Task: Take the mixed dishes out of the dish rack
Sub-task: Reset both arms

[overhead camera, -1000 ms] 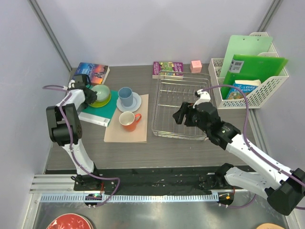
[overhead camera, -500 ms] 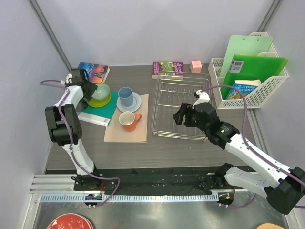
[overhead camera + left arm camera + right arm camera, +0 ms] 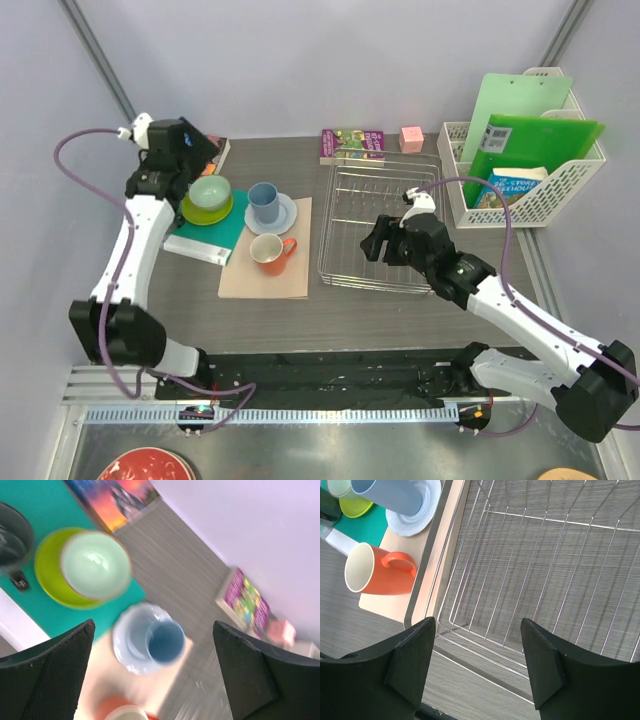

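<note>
Orange mug [image 3: 120, 712] blurry, half below left-wrist view.

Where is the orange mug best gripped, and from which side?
Probably by the rim, from straight above. The orange mug stands upright with its mouth open, so one finger can go inside and one outside. Choose the wall opposite the handle, which points toward the dish rack.
</note>
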`<state>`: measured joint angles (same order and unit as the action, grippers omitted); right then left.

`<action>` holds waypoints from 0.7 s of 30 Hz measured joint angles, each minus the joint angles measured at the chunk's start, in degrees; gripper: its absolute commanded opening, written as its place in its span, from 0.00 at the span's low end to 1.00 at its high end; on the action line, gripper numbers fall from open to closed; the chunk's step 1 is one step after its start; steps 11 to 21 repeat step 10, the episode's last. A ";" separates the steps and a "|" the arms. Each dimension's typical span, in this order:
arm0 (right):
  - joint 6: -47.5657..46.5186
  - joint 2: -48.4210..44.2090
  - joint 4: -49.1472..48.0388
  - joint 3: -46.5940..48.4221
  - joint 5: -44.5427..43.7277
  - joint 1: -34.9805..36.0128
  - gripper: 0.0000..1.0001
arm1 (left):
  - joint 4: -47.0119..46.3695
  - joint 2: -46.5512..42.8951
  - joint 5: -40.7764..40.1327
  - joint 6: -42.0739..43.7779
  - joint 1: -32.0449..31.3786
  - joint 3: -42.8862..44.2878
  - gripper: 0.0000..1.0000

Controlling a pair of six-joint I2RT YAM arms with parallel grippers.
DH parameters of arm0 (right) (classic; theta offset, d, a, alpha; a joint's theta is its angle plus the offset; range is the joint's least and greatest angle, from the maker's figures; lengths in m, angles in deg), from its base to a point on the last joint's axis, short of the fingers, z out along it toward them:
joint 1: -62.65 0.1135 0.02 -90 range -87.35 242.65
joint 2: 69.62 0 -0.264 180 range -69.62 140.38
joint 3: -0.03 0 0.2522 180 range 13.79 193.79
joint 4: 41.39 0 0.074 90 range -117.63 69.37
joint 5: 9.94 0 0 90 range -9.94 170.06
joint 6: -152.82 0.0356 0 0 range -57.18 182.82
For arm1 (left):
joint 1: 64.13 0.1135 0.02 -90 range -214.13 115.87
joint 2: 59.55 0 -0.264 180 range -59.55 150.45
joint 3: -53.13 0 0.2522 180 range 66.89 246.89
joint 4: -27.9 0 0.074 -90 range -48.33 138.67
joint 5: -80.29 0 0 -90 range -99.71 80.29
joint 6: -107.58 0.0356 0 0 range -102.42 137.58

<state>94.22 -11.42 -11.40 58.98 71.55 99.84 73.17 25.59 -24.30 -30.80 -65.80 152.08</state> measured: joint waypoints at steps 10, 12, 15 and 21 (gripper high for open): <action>0.24 0.07 -2.58 0.00 -0.92 0.00 0.75 | 1.62 -13.73 -14.60 4.37 -30.12 -15.37 1.00; 0.24 0.07 -2.58 0.00 -0.92 0.00 0.75 | 1.62 -13.73 -14.60 4.37 -30.12 -15.37 1.00; 0.24 0.07 -2.58 0.00 -0.92 0.00 0.75 | 1.62 -13.73 -14.60 4.37 -30.12 -15.37 1.00; 0.24 0.07 -2.58 0.00 -0.92 0.00 0.75 | 1.62 -13.73 -14.60 4.37 -30.12 -15.37 1.00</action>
